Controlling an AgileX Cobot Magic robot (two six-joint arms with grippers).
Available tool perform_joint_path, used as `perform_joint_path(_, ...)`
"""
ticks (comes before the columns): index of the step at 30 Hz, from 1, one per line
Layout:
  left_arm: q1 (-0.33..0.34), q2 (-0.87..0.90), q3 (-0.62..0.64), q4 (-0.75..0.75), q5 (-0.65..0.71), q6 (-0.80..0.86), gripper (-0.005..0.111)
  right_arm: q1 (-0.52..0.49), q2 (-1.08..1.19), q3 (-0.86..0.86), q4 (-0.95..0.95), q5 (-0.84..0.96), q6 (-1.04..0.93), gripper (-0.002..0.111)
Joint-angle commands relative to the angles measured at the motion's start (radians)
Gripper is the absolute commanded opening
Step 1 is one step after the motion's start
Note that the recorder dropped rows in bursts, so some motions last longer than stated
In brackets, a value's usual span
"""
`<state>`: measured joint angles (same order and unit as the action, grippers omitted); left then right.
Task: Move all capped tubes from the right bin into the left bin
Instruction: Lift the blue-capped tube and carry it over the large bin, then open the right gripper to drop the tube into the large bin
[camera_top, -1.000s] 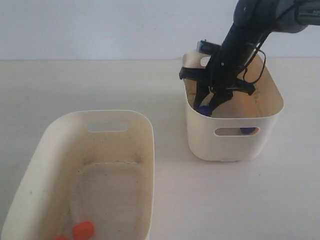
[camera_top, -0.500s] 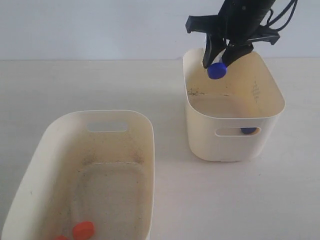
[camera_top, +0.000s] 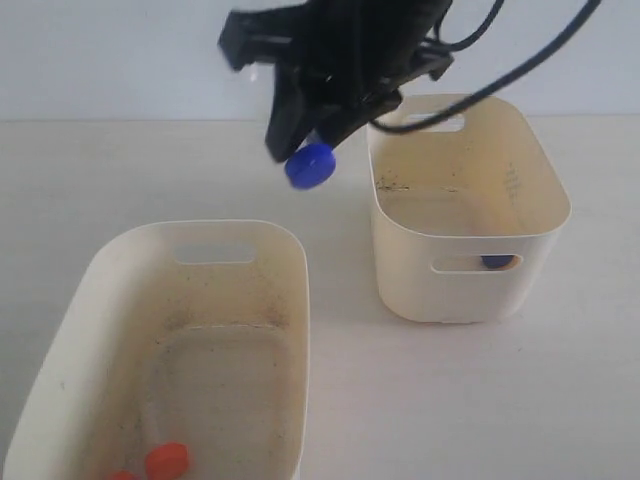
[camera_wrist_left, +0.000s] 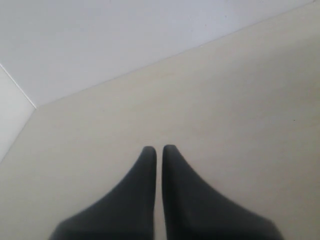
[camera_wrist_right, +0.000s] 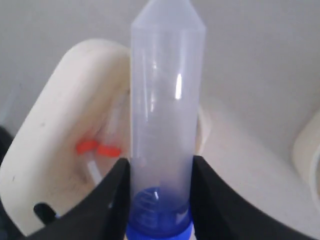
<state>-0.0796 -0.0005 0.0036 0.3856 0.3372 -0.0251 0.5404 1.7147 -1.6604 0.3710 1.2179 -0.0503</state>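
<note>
**Right gripper** (camera_top: 308, 147): raised above the worktop (camera_top: 120, 170), outside the right bin (camera_top: 470, 290) and just off that bin's far left corner. Its fingers (camera_wrist_right: 107, 200) are closed against a blue-capped tube (camera_wrist_right: 167, 100), 1 on each side of the clear body just above the cap. In the exterior view the blue cap (camera_top: 310, 165) projects below the fingertips and is clear of the right bin's rim.

**Left gripper** (camera_wrist_left: 156, 150): the fingers are drawn together with only a thin slit between them and nothing is held. Bare worktop lies beneath. It does not appear in the exterior view.

**Right bin:** upright on the worktop. A second blue cap (camera_top: 495, 262) shows through the handle cutout (camera_top: 472, 264) in the near wall, low inside. The tube body behind it cannot be made out.

**Left bin** (camera_top: 240, 235): stands apart from the right bin, nearer the camera and to its left. 2 orange caps (camera_top: 167, 460) lie on its speckled floor around the middle of the bin's length.
</note>
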Motion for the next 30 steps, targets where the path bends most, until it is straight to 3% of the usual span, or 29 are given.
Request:
perform_joint_path(1,-0.005,0.0,-0.004,-0.003,-0.001,-0.01,0.004,0.13,-0.015,0.072,-0.004,0.003,-0.099,0.0)
perform_joint_path(6,-0.005,0.0,-0.004,-0.003,-0.001,-0.01,0.004,0.217,-0.015,0.126,-0.024,0.003,-0.195,0.006)
perform_joint_path(11,-0.005,0.0,-0.004,-0.003,-0.001,-0.01,0.004,0.228,-0.015,0.127,-0.025,-0.004,-0.176,0.043)
perform_joint_path(13,-0.005,0.0,-0.004,-0.003,-0.001,-0.01,0.004,0.228,-0.015,0.127,-0.034,-0.004,-0.139,0.046)
perform_joint_path(18,-0.005,0.0,-0.004,-0.003,-0.001,-0.01,0.004,0.228,-0.015,0.127,-0.041,-0.006,-0.121,0.037)
perform_joint_path(23,-0.005,0.0,-0.004,-0.003,-0.001,-0.01,0.004,0.228,-0.015,0.127,-0.082,-0.02,-0.119,0.0)
perform_joint_path(26,-0.005,0.0,-0.004,-0.003,-0.001,-0.01,0.004,0.226,-0.017,0.127,-0.169,-0.04,-0.043,0.0)
perform_joint_path(30,-0.005,0.0,-0.004,-0.003,-0.001,-0.01,0.004,0.226,-0.017,0.12,-0.385,-0.079,0.197,0.0)
